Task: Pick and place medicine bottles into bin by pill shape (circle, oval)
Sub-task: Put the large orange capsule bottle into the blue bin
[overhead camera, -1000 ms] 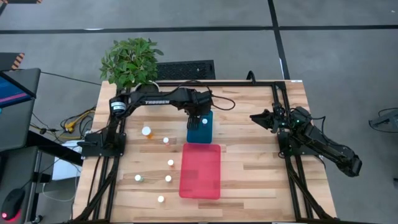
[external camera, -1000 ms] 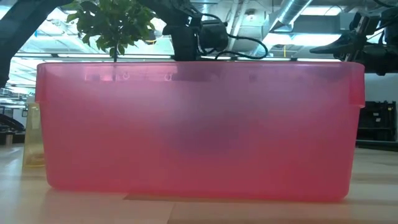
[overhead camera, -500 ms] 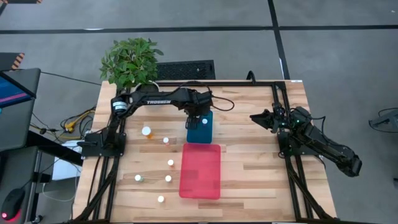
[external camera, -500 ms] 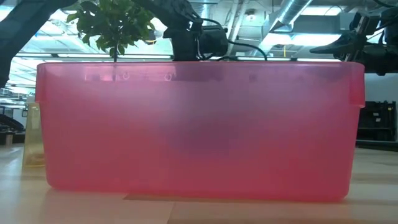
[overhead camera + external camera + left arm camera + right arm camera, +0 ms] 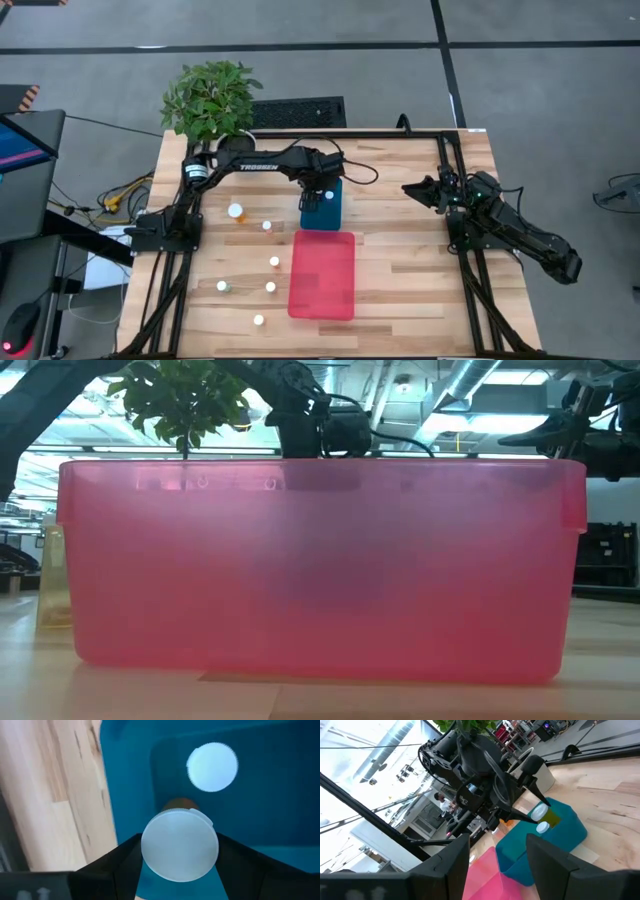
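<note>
Left pincer (image 5: 179, 862) hangs over the blue bin (image 5: 322, 203), its two dark fingers (image 5: 112, 865) closed on the white cap of a medicine bottle (image 5: 179, 851), whose orange body just shows beneath the cap. Down inside the bin a second bottle (image 5: 212, 766) stands on the blue floor, cap up. From above, the left arm reaches from its base at the left edge of the tabletop (image 5: 410, 250) across to the bin, which stands toward the far side near the middle, with the pink bin (image 5: 322, 274) just in front of it. Six more bottles stand loose on the wood left of the pink bin: an orange-bodied bottle (image 5: 236, 212) nearest the arm's base, a white-capped one (image 5: 267, 226) beside it, and four more (image 5: 274, 262) (image 5: 222, 286) (image 5: 270, 287) (image 5: 259, 320) scattered nearer the front edge. A leafy plant (image 5: 209, 97) sits at the far left corner. Right pincer (image 5: 412, 189) waits on the right side of the tabletop, well apart from both bins, holding nothing, its fingers spread apart in its wrist view. At table height the pink bin fills nearly the whole low view.
</note>
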Available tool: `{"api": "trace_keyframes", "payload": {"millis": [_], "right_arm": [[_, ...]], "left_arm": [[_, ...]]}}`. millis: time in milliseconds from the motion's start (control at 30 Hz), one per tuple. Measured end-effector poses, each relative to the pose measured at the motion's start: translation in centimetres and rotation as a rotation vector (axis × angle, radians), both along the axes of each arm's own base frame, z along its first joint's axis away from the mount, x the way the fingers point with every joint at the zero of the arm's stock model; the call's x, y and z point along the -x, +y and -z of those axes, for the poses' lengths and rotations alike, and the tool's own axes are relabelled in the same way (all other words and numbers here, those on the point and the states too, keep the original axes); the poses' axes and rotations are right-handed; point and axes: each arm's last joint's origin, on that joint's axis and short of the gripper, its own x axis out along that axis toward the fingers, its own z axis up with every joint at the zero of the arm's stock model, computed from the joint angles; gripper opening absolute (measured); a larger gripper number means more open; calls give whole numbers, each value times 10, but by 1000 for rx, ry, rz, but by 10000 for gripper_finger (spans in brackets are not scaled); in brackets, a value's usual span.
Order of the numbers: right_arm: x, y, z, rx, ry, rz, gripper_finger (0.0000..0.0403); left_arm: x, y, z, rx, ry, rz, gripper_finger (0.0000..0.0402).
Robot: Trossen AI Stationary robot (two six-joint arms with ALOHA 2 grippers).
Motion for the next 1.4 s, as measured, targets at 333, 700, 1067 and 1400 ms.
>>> {"api": "trace_keyframes", "payload": {"millis": [333,700,1067,1400], "right_arm": [[0,0,0,0,0,0,205],[0,0,0,0,0,0,205],[0,0,0,0,0,0,205],[0,0,0,1,1,-1,205]], "left_arm": [[0,-1,0,1,6,30,234],[1,-5,-7,7,0,45,286],[4,-7,-52,64,-27,-4,324],[47,-27,-145,189,-95,-112,325]]}}
